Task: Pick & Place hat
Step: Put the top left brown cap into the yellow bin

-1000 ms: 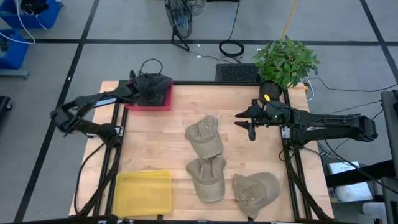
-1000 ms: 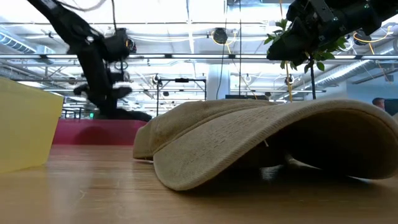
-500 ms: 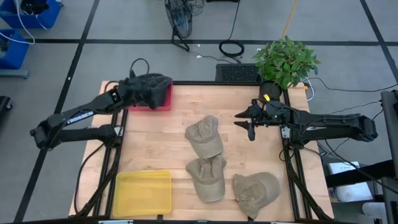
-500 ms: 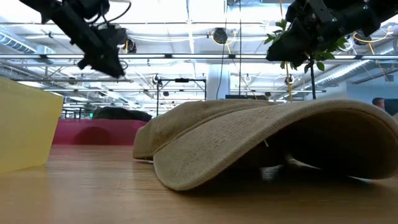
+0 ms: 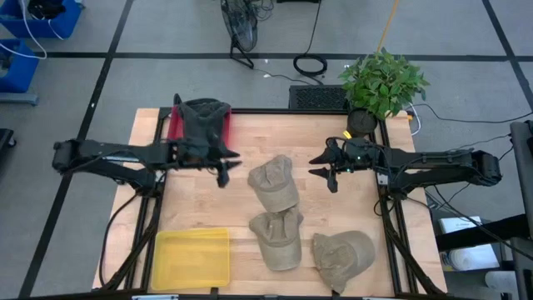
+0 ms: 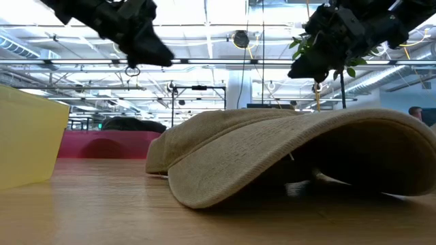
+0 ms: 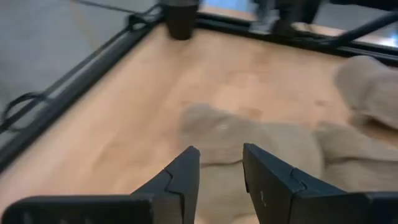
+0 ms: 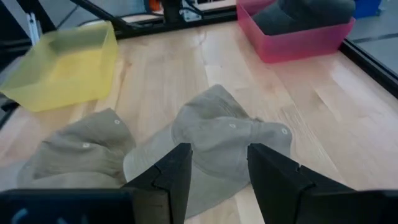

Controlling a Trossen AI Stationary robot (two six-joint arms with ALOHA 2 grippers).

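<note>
High view is showing both grippers, left (image 5: 223,169) and right (image 5: 331,172), jaws spread and empty, flanking the soft, light tan hat (image 5: 273,185), best pinched at its brim.

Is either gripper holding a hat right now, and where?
Nothing is held. The left gripper and right gripper both hover with open jaws beside the nearest tan hat.
</note>
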